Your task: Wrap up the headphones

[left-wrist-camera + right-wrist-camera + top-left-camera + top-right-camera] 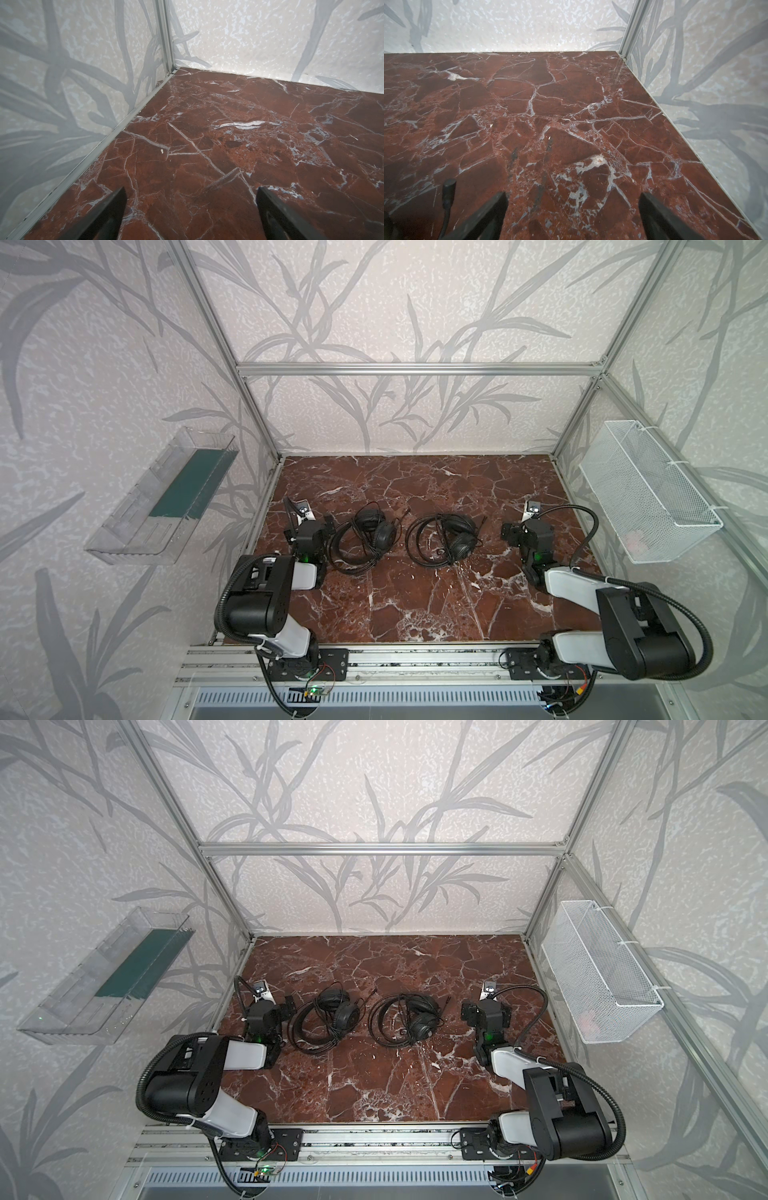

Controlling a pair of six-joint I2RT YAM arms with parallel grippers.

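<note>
Black over-ear headphones, two sets, are lying side by side mid-counter on the red-brown marble-pattern counter point(415, 605). The left headphones point(376, 531) are sitting with their black cable point(353, 556) looped in a round coil around and beside the cups; the right headphones point(457, 539) are sitting the same way, coil point(424, 543) lying on the side toward the other set. Both coils are looking gathered, though loose, with a plug end sticking out from each (can't tell whether any tie is holding them).

Status: both cables are already lying coiled at the headphones, which is what the task asks for. If anything is left, it's tightening the loops; the pictures aren't settling that.

Arms: the left arm is sitting folded low at the left edge, its claw point(191, 199) just beside the left coil, pointing toward the back-left corner. The wrist view is showing both fingers well apart with only bare counter between them, so it's spread and holding nothing. The right arm is mirroring that on the right, its claw point(573, 203) apart from the right headphones, fingers also spread wide and empty. A thin black stub is showing beside one finger in the right wrist view (probably the boom mic; not sure).
</note>
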